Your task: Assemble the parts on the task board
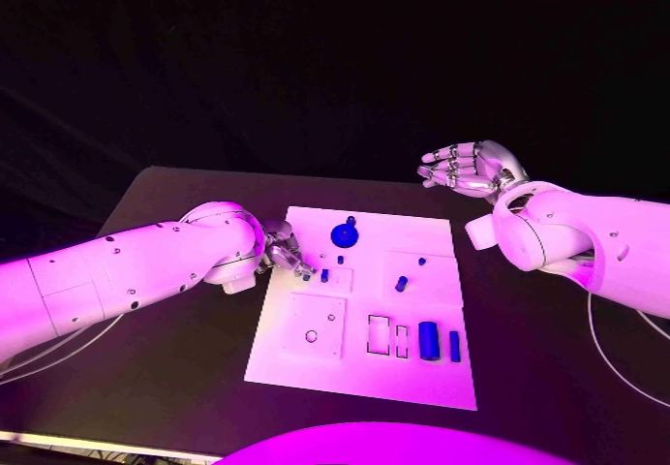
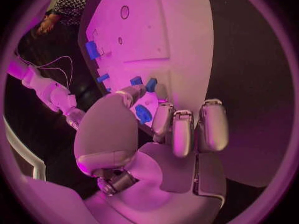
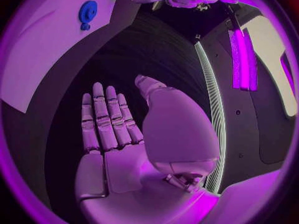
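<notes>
Your left hand (image 1: 284, 247) sits at the task board's (image 1: 419, 378) nine o'clock edge, fingertips over the board near a small blue part (image 1: 325, 275). In the left wrist view the thumb reaches toward the blue pieces by the board's edge and the other fingers curl downward, but you cannot tell whether anything is pinched between them. Your right hand (image 1: 472, 169) hovers off the board at about one o'clock, above the black table (image 1: 167, 387), palm exposed with fingers close together and slightly bent, holding nothing.

On the board, a round blue gear part (image 1: 344, 234) lies toward twelve o'clock, just beside the left hand's fingertips at their two o'clock. Another small blue piece (image 1: 401, 283) stands near the board's centre. Two upright blue blocks (image 1: 430, 341) sit side by side toward five o'clock, next to rectangular cut-outs.
</notes>
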`<action>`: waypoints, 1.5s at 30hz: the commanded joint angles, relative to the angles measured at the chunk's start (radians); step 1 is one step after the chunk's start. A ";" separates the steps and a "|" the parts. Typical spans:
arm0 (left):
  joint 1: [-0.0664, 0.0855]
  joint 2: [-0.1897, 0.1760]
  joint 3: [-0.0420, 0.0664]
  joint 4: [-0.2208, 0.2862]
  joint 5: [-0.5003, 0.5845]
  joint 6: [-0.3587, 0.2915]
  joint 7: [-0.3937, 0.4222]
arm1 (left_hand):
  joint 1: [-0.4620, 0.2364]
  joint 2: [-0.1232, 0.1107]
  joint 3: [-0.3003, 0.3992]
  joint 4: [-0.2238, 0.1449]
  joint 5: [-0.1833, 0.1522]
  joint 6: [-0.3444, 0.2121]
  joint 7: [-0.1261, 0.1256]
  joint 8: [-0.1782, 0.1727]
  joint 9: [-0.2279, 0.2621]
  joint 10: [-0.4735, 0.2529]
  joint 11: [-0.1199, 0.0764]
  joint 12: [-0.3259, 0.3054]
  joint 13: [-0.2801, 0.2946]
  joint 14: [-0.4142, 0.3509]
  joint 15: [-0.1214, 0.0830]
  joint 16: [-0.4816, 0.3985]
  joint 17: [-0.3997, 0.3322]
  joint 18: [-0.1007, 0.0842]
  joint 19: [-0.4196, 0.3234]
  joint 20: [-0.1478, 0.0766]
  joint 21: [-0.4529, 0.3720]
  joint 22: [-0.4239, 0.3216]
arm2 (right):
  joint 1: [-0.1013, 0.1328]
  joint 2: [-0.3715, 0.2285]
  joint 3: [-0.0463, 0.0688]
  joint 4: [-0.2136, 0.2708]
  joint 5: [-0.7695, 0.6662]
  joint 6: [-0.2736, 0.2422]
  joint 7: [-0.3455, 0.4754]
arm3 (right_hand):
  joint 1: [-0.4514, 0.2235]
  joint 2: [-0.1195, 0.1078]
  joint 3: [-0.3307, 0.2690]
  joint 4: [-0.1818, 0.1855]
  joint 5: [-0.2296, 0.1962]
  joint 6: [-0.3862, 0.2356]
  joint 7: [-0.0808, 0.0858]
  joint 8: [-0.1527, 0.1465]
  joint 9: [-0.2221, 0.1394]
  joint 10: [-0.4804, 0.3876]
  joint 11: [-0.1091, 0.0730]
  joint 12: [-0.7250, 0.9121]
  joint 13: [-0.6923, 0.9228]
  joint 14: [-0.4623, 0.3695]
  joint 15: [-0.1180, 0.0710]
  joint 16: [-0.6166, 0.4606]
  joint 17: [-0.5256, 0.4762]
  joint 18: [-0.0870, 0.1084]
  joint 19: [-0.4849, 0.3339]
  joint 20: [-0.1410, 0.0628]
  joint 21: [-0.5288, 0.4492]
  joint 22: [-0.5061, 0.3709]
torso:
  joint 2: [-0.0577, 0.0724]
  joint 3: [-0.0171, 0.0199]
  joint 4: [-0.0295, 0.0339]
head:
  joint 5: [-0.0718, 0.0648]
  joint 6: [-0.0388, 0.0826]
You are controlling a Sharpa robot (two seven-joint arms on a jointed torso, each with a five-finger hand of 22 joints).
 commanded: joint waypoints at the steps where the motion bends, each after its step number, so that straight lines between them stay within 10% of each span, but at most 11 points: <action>1: -0.002 0.000 -0.002 -0.001 -0.001 -0.001 -0.009 | 0.006 0.001 -0.020 0.013 -0.018 0.005 0.004 -0.003 -0.002 -0.004 0.000 -0.002 0.001 0.101 -0.006 0.001 0.246 -0.015 0.000 -0.005 -0.006 0.000 | 0.000 -0.001 0.000 0.001 -0.022 -0.004 -0.001 | -0.002 -0.009 -0.008 0.001 -0.004 0.006 0.064 -0.005 -0.002 0.005 0.002 -0.006 -0.001 0.006 0.002 -0.005 -0.002 0.003 -0.012 0.001 -0.006 -0.004 | 0.000 -0.0005 0.0002 | -0.002 0.000; 9: -0.003 -0.006 0.001 0.005 0.014 -0.028 0.011 | 0.013 0.008 -0.054 0.037 -0.059 0.005 0.006 -0.005 -0.004 -0.008 0.001 -0.008 -0.006 0.100 -0.006 -0.001 0.241 -0.015 -0.001 -0.005 -0.008 -0.002 | -0.001 -0.001 0.000 0.001 -0.025 -0.005 -0.004 | -0.005 -0.008 -0.011 0.002 -0.004 0.006 0.065 -0.005 -0.002 0.005 0.003 -0.006 -0.001 0.006 0.002 -0.006 -0.003 0.002 -0.026 0.002 -0.011 -0.009 | 0.000 -0.0012 0.0003 | -0.004 0.003; 16: -0.002 -0.025 0.016 0.022 0.117 -0.101 0.055 | -0.019 0.033 -0.120 0.040 -0.069 -0.085 0.045 -0.040 -0.013 -0.156 0.034 -0.188 -0.242 0.083 0.017 -0.028 0.184 0.006 -0.066 0.014 -0.061 -0.103 | -0.003 -0.003 0.000 0.001 -0.025 -0.005 -0.005 | -0.007 -0.005 -0.013 0.003 -0.003 0.006 0.065 -0.005 -0.003 0.005 0.003 -0.006 -0.001 0.006 0.003 -0.008 -0.005 0.002 -0.044 0.002 -0.017 -0.015 | 0.000 -0.0008 -0.0004 | -0.008 0.007; 20: -0.002 -0.035 0.028 0.028 0.178 -0.145 0.092 | -0.021 0.039 -0.139 0.040 -0.069 -0.101 0.053 -0.044 -0.014 -0.186 0.042 -0.219 -0.284 0.080 0.024 -0.032 0.174 0.010 -0.079 0.021 -0.073 -0.123 | -0.004 -0.003 0.000 0.001 -0.025 -0.006 -0.005 | -0.007 -0.005 -0.013 0.003 -0.003 0.006 0.065 -0.005 -0.003 0.005 0.003 -0.006 -0.001 0.006 0.003 -0.008 -0.006 0.001 -0.049 0.002 -0.018 -0.017 | 0.000 0.0004 0.0005 | -0.008 0.008; 24: -0.001 -0.046 0.040 0.033 0.239 -0.199 0.155 | -0.003 0.054 -0.184 0.039 -0.065 -0.185 0.091 -0.074 -0.034 -0.352 0.078 -0.377 -0.484 0.023 0.056 -0.103 0.038 0.046 -0.205 0.048 -0.180 -0.305 | -0.005 -0.004 0.000 0.001 -0.024 -0.006 -0.005 | -0.007 -0.005 -0.014 0.003 -0.003 0.006 0.065 -0.005 -0.003 0.004 0.003 -0.007 -0.001 0.006 0.003 -0.008 -0.006 0.001 -0.057 0.002 -0.020 -0.019 | 0.000 0.0008 0.0005 | -0.010 0.010; 32: -0.001 -0.055 0.052 0.042 0.232 -0.262 0.291 | 0.131 0.063 -0.240 0.038 -0.055 -0.302 0.147 -0.099 -0.096 -0.500 0.132 -0.429 -0.560 -0.097 0.107 -0.205 -0.157 0.093 -0.378 0.093 -0.362 -0.555 | -0.005 -0.008 0.000 0.001 -0.024 -0.007 -0.005 | -0.007 -0.004 -0.014 0.003 -0.003 0.006 0.065 -0.005 -0.003 0.004 0.003 -0.007 -0.001 0.006 0.003 -0.009 -0.007 0.001 -0.063 0.003 -0.022 -0.021 | 0.000 0.0010 0.0014 | -0.016 0.014; 38: -0.002 -0.034 0.035 0.045 -0.011 -0.321 0.371 | 0.295 0.033 -0.189 0.037 -0.055 -0.352 0.174 -0.113 -0.164 -0.626 0.167 -0.568 -0.699 -0.359 0.139 -0.453 -0.533 0.099 -0.451 0.123 -0.498 -0.655 | -0.007 -0.009 0.000 0.000 -0.024 -0.003 -0.006 | -0.005 -0.003 -0.014 0.002 -0.003 0.006 0.065 -0.005 -0.003 0.004 0.003 -0.007 -0.001 0.007 0.003 -0.009 -0.008 0.001 -0.054 0.002 -0.022 -0.019 | 0.000 -0.0002 0.0019 | -0.022 0.020; 45: -0.014 0.009 0.009 0.032 -0.273 -0.348 0.422 | 0.386 0.007 -0.184 0.030 -0.057 -0.374 0.173 -0.102 -0.210 -0.669 0.170 -0.619 -0.777 -0.401 0.142 -0.482 -0.593 0.100 -0.448 0.128 -0.546 -0.686 | -0.012 -0.010 0.000 -0.002 -0.024 0.001 -0.007 | 0.000 0.001 -0.011 -0.002 -0.002 0.006 0.065 -0.005 -0.004 0.004 0.003 -0.007 -0.001 0.008 0.003 -0.009 -0.009 0.002 -0.053 0.003 -0.021 -0.020 | 0.001 -0.0016 -0.0003 | -0.025 0.023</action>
